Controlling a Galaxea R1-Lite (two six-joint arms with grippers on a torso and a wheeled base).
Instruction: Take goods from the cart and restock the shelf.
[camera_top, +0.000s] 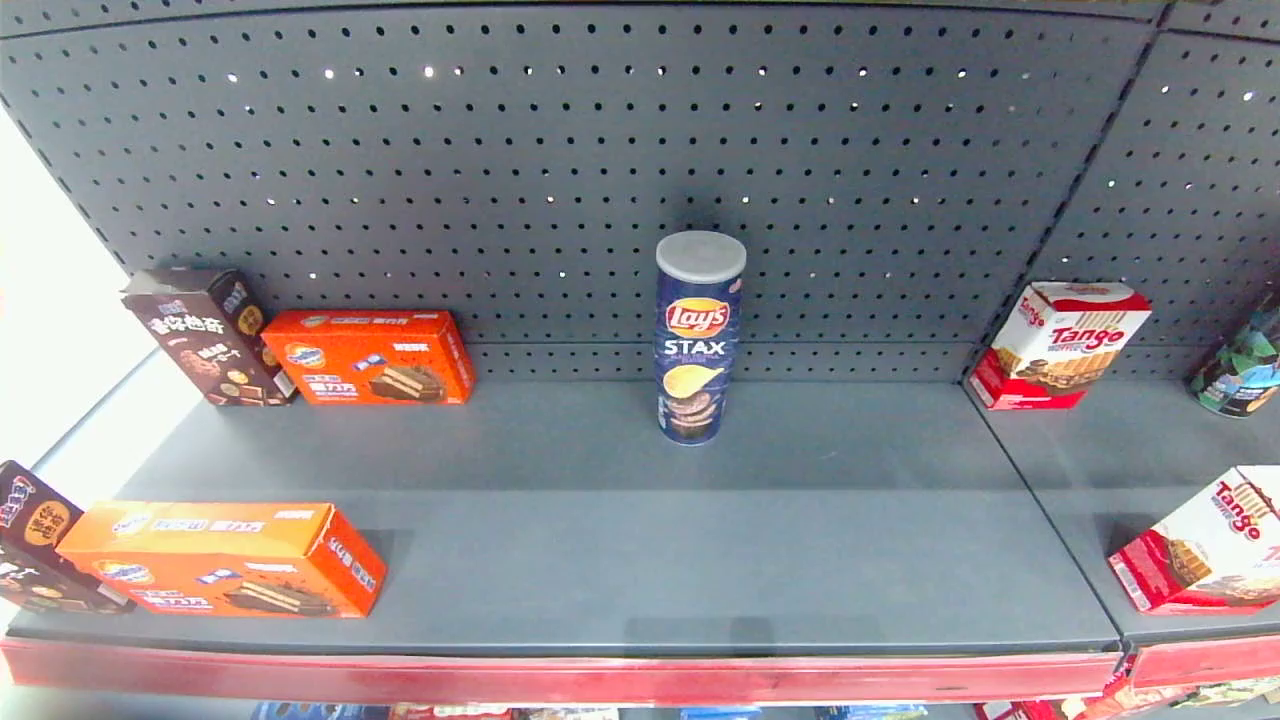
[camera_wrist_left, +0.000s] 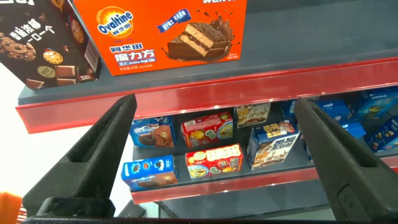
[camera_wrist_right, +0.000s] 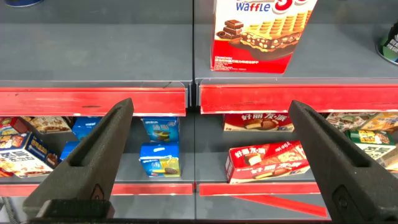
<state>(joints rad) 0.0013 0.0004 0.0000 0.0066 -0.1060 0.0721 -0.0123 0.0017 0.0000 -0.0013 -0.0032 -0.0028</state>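
The left tool (camera_wrist_left: 216, 104) is hanging level in front of the shelf (camera_wrist_left: 311, 62). Its two black fingers (camera_wrist_left: 93, 155) are spreading wide and holding nothing. Straight beyond the gap between them, the shelf's red front strip (camera_wrist_left: 186, 93) is running across. Just past that strip, an orange chocolate wafer box (camera_wrist_left: 168, 37) is standing at the shelf's front, with a dark brown cookie box (camera_wrist_left: 43, 43) touching its side. Farther off and lower than the tool, small snack boxes (camera_wrist_left: 208, 146) are sitting on a lower shelf.

The right tool (camera_wrist_right: 211, 107) is hanging in the same pose. It is facing the red strip with its fingers gaping and nothing between them. Beyond it, a red and white waffle box (camera_wrist_right: 258, 34) is standing upright near the shelf's front edge. Blue biscuit boxes (camera_wrist_right: 158, 158) and a red box (camera_wrist_right: 267, 162) are lying on the shelf below.

Well beyond both tools, a dark blue chips can (camera_top: 699, 338) is standing upright near the back of the shelf, close to the perforated back panel (camera_top: 600, 150). It is wearing a grey lid (camera_top: 700, 256) and showing pictured chips on its side. Bare grey shelf is lying all around it. A second orange box (camera_top: 370, 357) and a leaning brown box (camera_top: 205, 335) are sitting well apart from it along the back panel.
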